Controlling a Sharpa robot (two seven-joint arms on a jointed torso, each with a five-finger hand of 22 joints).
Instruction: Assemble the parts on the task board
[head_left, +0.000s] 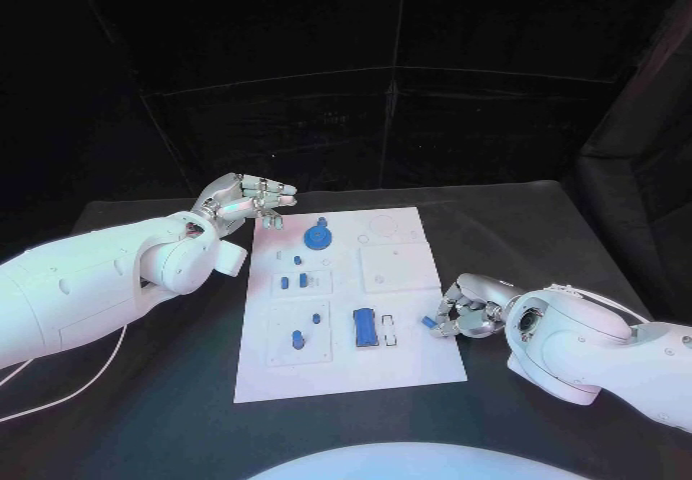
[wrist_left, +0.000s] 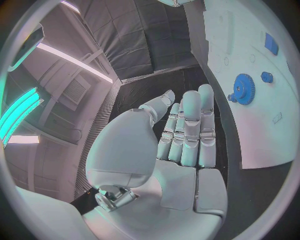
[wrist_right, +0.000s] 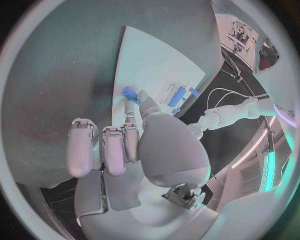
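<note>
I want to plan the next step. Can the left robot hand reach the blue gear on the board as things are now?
Probably yes. The left robot hand holds nothing and hovers at the task board corner, with the blue gear close by and nothing between them.

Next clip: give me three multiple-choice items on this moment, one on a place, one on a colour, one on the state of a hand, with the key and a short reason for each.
1. Where is the right hand?
A. at the right edge of the task board
B. over the board's far left corner
C. on the table's near left part

2. What colour is the gear on the board's far part?
A. grey
B. blue
C. red

3. What is the left hand doing?
A. pressing the gear
B. gripping a long block
C. holding nothing, by the board's far left corner

Key: 1 A, the head view shows it at the board's right edge with a small blue part at its fingertips. 2 B, it is blue in the head and left wrist views. 3 C, the left wrist view shows its palm bare.
</note>
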